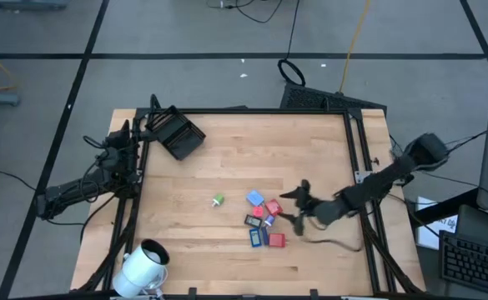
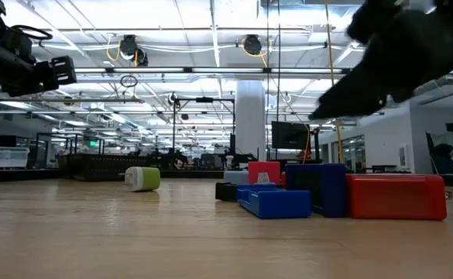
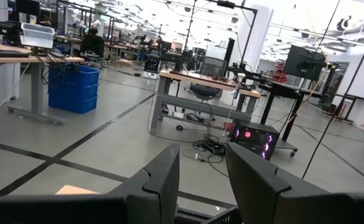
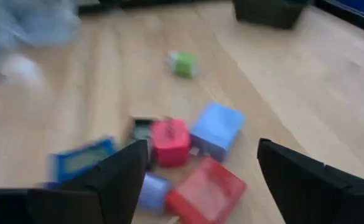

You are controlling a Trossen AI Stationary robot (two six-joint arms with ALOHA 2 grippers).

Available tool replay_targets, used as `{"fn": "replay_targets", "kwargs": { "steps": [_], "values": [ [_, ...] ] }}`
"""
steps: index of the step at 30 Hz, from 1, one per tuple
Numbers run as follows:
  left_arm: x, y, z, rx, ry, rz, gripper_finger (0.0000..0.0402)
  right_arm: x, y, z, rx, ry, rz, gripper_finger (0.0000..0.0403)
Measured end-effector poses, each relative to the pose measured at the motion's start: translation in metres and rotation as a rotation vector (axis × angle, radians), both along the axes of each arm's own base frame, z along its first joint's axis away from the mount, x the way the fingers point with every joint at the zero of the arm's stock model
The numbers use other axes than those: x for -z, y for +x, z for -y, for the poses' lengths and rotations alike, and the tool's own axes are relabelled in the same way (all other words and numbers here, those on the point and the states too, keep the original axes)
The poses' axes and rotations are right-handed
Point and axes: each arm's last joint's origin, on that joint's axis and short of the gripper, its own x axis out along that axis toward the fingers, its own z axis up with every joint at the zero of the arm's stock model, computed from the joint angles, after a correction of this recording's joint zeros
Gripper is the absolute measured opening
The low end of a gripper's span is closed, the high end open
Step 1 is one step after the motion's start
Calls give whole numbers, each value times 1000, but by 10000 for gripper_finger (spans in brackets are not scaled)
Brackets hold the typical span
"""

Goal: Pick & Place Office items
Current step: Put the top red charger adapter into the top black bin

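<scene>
The office items (image 1: pixel 264 220) sit in a loose cluster on the bench, toward its right half and nearer the front edge than the back. Red, blue and dark flat blocks are packed touching or just beside each other. The green-and-white bit (image 1: pixel 218 200) lies alone, left of the pile.

Your right gripper (image 1: pixel 295 205) hovers just right of the cluster, fingers spread wide, nothing between them. The right wrist view looks down on the light blue block (image 4: pixel 216 130) and the red ones, framed between the two fingers (image 4: pixel 122 174).

Your left gripper (image 3: pixel 201 180) is parked off the bench's back-left corner, beside the black tray (image 1: pixel 177 133). Its fingers are apart and empty, pointing out into the room. The white cylinder (image 1: pixel 143 267) stands at the front-left corner.

Risks, as I judge them:
- The items are so tightly packed that closing on one will likely catch a neighbour or shove the pile apart.
- The flat pieces lie low on the wood, so the fingertips may skid over them or scrape the bench.
- The tray is well apart from the pile, diagonally across the bench, so a weak pinch could drop an item on the carry.

No brand, label or writing readable on any item.
</scene>
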Motion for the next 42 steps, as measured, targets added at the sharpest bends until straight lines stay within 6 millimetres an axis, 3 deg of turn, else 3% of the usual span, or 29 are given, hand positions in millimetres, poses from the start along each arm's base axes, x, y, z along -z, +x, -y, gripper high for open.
{"fn": "replay_targets", "kwargs": {
  "steps": [4, 9, 19, 28, 42],
  "values": [
    [0, 0, 0, 0, 0, 0, 132, 15, 29, 0, 74, -3, -95, 312],
    [0, 0, 0, 0, 0, -1, 132, 34, 43, 10, 183, 93, -188, 308],
    [0, 0, 0, 0, 0, 0, 132, 39, 36, 27, 166, 305, -401, 302],
    [0, 0, 0, 0, 0, 0, 132, 39, 26, 27, 30, 105, -524, 302],
    [0, 0, 0, 0, 0, -1, 132, 40, 25, 27, 17, 69, -532, 289]
  ]
}}
